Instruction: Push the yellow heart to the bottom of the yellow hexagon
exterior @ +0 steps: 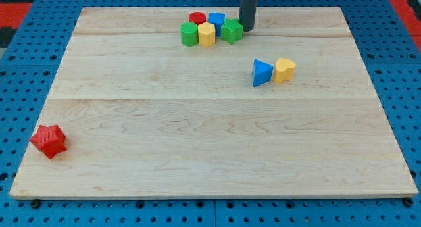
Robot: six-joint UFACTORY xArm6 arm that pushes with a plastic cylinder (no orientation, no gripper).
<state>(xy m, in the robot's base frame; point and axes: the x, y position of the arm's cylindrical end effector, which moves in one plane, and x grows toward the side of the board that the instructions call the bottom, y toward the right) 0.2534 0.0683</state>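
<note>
The yellow heart [284, 70] lies right of the view's centre, touching a blue triangle [262, 73] on its left. The yellow hexagon [206, 35] stands in a cluster near the view's top, between a green cylinder [189, 34] on its left and a green star [231, 31] on its right. A red cylinder [197, 18] and a blue cube [216, 20] sit just behind it. My tip [246, 29] rests at the green star's right side, above and to the left of the yellow heart.
A red star [49, 141] lies near the view's bottom left corner of the wooden board [210, 141]. Blue pegboard surrounds the board on all sides.
</note>
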